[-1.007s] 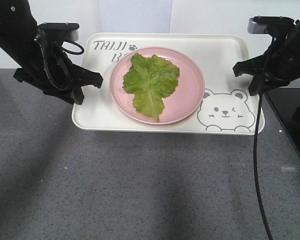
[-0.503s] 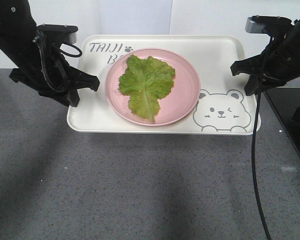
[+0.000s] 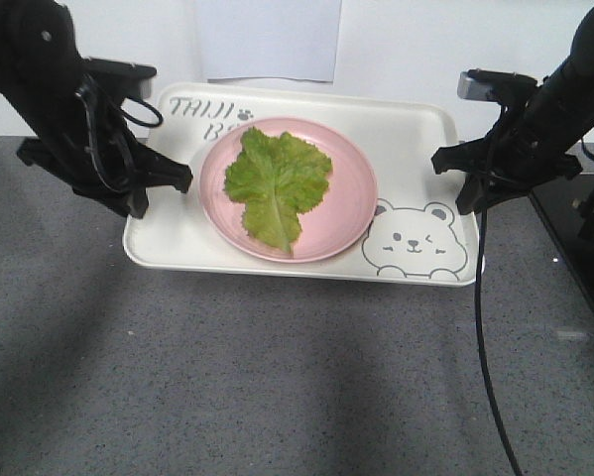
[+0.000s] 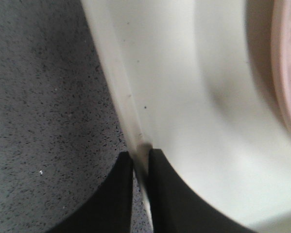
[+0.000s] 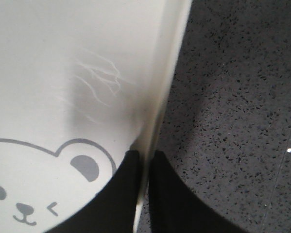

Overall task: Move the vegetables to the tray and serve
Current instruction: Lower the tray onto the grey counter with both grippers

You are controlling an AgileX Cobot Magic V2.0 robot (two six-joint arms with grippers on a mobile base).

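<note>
A green lettuce leaf [image 3: 274,181] lies on a round pink plate [image 3: 351,198] that sits on the cream-white tray [image 3: 406,139] with TAIJI lettering and a bear face. My left gripper [image 3: 158,183] is shut on the tray's left rim, as the left wrist view shows [image 4: 140,160]. My right gripper [image 3: 460,178] is shut on the tray's right rim, as the right wrist view shows [image 5: 144,158]. The tray is held between both arms, tilted slightly, over the grey speckled counter [image 3: 277,377].
A white wall with a paper sheet [image 3: 267,40] stands behind the tray. A black cable [image 3: 485,337] hangs from the right arm over the counter. A dark appliance [image 3: 584,238] sits at the right edge.
Both grippers have carried the tray to the left and a little down; the right side has swung inward. The plate and lettuce moved with it.
</note>
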